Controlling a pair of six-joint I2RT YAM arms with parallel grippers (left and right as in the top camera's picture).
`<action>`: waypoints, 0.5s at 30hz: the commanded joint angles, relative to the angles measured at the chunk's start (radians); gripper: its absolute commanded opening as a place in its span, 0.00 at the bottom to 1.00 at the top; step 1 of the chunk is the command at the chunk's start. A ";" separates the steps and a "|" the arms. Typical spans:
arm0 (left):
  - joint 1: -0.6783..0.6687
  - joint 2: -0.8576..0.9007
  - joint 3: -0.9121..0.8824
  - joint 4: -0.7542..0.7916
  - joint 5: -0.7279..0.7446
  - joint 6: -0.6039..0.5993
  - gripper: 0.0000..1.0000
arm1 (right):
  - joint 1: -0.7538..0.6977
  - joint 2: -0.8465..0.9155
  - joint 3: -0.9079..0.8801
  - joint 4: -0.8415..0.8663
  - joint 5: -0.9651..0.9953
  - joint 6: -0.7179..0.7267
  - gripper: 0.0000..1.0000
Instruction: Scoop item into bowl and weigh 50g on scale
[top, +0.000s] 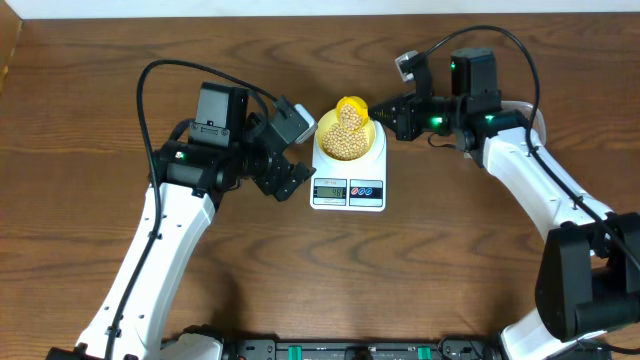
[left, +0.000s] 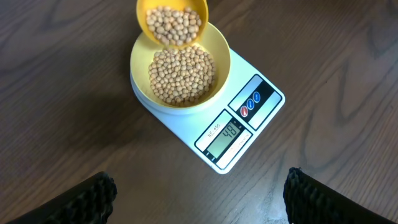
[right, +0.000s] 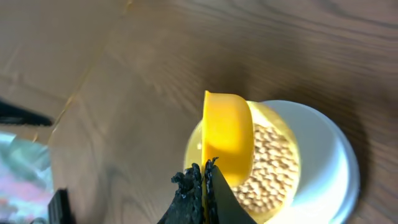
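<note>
The white scale (top: 348, 190) stands mid-table with the pale-yellow bowl (top: 324, 133) on it. The bowl (left: 140, 74) holds a heap of tan beans (left: 181, 74), the item. My right gripper (top: 385, 112) is shut on the handle of a bright yellow scoop (top: 351, 106), which is tilted over the bowl's far rim with beans in it (left: 172, 23). In the right wrist view the fingers (right: 186, 186) pinch the scoop (right: 227, 137) above the beans (right: 270, 168). My left gripper (left: 199, 199) is open and empty, just left of the scale. The display (left: 225, 132) reads about 48.
A pale, see-through container (top: 533, 112) shows partly behind the right arm at the back right. Bare wooden table (top: 430, 280) surrounds the scale. Both arms' cables arch above the table's far half.
</note>
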 joint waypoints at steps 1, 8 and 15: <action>0.005 -0.007 -0.017 0.003 -0.006 0.010 0.88 | 0.003 -0.003 0.002 -0.001 0.091 0.069 0.01; 0.005 -0.007 -0.017 0.003 -0.006 0.010 0.88 | 0.003 -0.003 0.002 -0.006 0.090 0.069 0.01; 0.005 -0.007 -0.017 0.003 -0.006 0.010 0.88 | 0.003 -0.003 0.002 -0.006 0.090 0.078 0.01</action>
